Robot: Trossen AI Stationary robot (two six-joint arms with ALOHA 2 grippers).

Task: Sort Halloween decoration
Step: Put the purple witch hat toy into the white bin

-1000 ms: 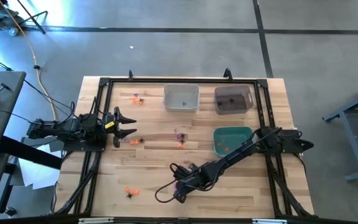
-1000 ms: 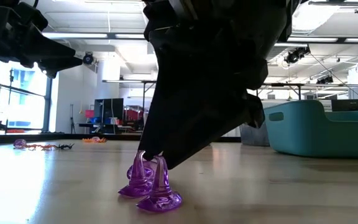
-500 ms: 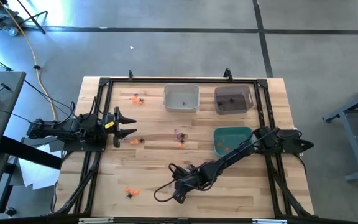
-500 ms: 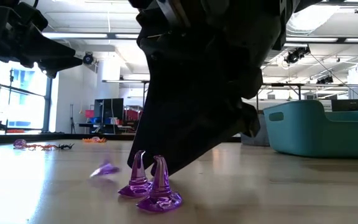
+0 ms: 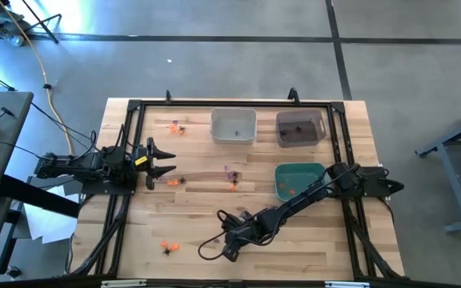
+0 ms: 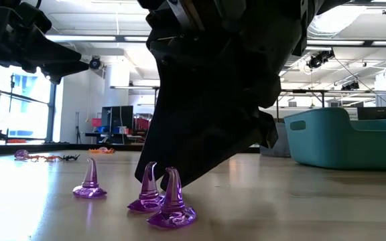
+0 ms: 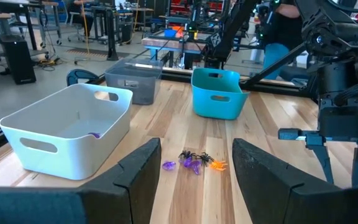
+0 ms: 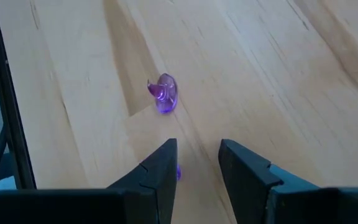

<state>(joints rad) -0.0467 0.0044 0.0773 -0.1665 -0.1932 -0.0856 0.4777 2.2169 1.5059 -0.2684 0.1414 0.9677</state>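
Two small purple cone-shaped trinkets stand on the wooden table right below my right gripper, near the table's front edge. A third purple trinket stands upright a little to their left; it also shows ahead of the fingers. My right gripper slants down and is open, with bare wood in the gap and a purple bit beside one finger. More trinkets lie in clusters. My left gripper waits open at the left edge, level above the table. My right gripper's fingertips stand down at the table right by the two purple trinkets. The gripper's dark body hides the spot, so I cannot tell whether a finger touches them. Nothing lies between the fingers.
A white bin and a dark bin stand at the far edge. A teal bin with orange bits is to the right. A black frame rims the table. A loose cable loops beside my right gripper.
A third purple trinket has shot out from under my right gripper toward the table's left, blurred in mid-move half a second ago. It now stands upright on the wood, apart from the other two, which have stayed in place.
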